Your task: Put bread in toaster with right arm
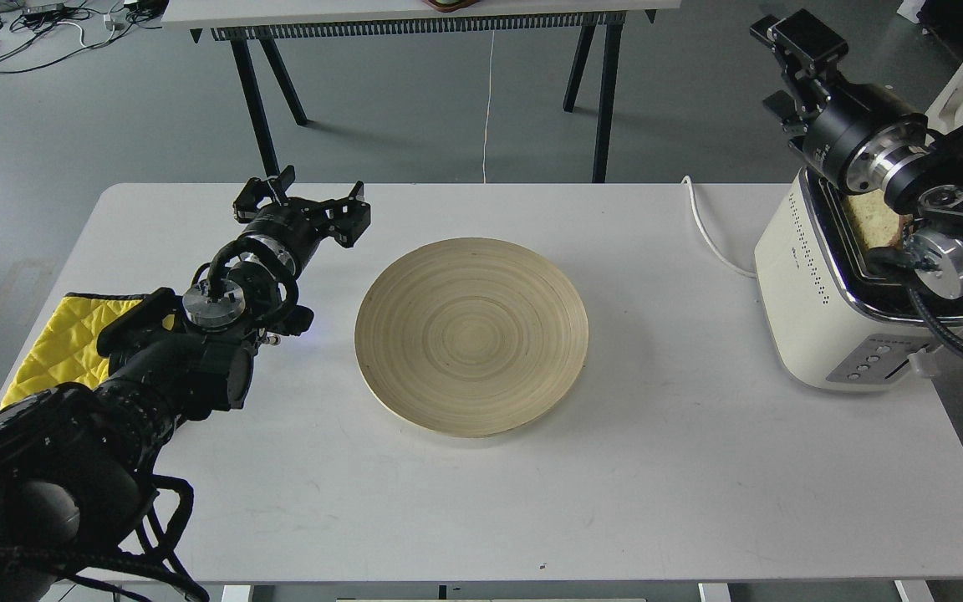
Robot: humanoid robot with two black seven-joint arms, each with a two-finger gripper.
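The toaster (799, 293) stands at the table's right edge. The bread (869, 224) sits upright in one of its slots, and only part of the slice shows behind my right arm. My right gripper (772, 67) is raised above and behind the toaster's back left corner, open and empty, clear of the bread. The wrist and silver joints of that arm cover much of the chrome top. My left gripper (304, 202) hovers over the table's left half, left of the plate, open and empty.
A round wooden plate (471, 334) lies in the middle of the white table (657, 485). A yellow quilted cloth (51, 343) lies at the left edge under my left arm. The toaster's white cord (703, 226) runs off the table's back. A black-legged table stands behind.
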